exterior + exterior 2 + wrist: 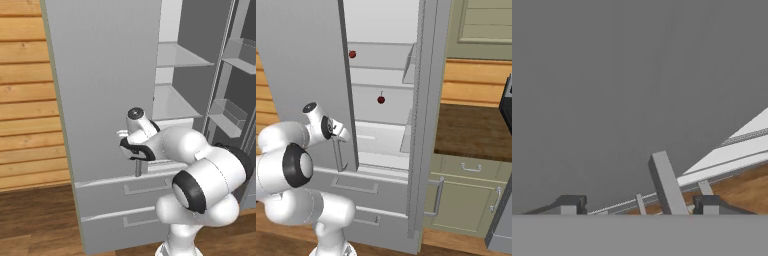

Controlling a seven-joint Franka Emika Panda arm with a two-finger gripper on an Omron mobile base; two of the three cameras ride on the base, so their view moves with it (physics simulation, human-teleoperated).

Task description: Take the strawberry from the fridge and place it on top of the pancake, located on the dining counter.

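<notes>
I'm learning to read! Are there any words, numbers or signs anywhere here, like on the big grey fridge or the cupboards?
None to read. The tall light grey fridge door is blank, and so are its white shelves, its two lower drawers and the green cabinet doors. The wooden plank wall has only wood grain.

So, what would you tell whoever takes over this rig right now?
Gripper: open, jaws either side of the bar handle on the fridge left door, not yet closed on it.
Strawberry: on an upper fridge shelf, seen past the door edge. A cherry sits one shelf lower; do not take that one.
Done: right door is open, arm is at the left door.
Left: deal with the left door, pick the strawberry, carry it to the pancake on the dining counter.
</notes>
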